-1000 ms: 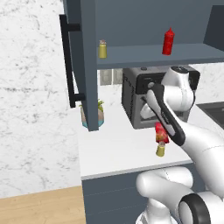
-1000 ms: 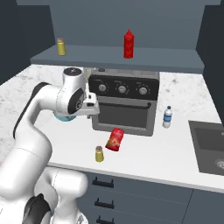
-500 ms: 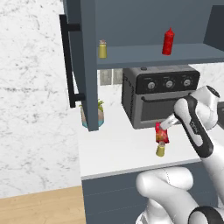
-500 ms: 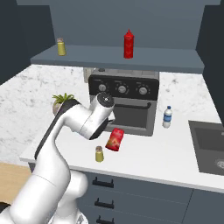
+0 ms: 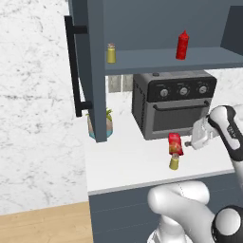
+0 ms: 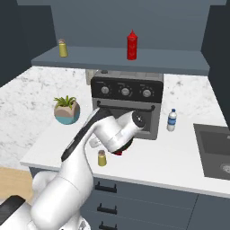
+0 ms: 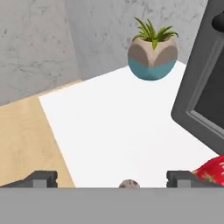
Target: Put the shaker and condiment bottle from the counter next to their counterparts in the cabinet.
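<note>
1. You are holding the pincer (image 7: 111,178) wide open and empty, low over the counter (image 5: 128,159).
2. The shaker (image 5: 174,162) is standing near the counter's front edge, its cap (image 7: 128,184) between your fingertips (image 7: 42,178).
3. It is probably light, rigid and smooth; grip mid-body.
4. The condiment bottle (image 5: 174,143) is lying just behind it, likely squeezable.

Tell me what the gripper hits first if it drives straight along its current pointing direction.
Probably the small yellow-green shaker's pale cap, between the open gripper's fingertips; beyond it, white counter. Depth is unclear.
</note>
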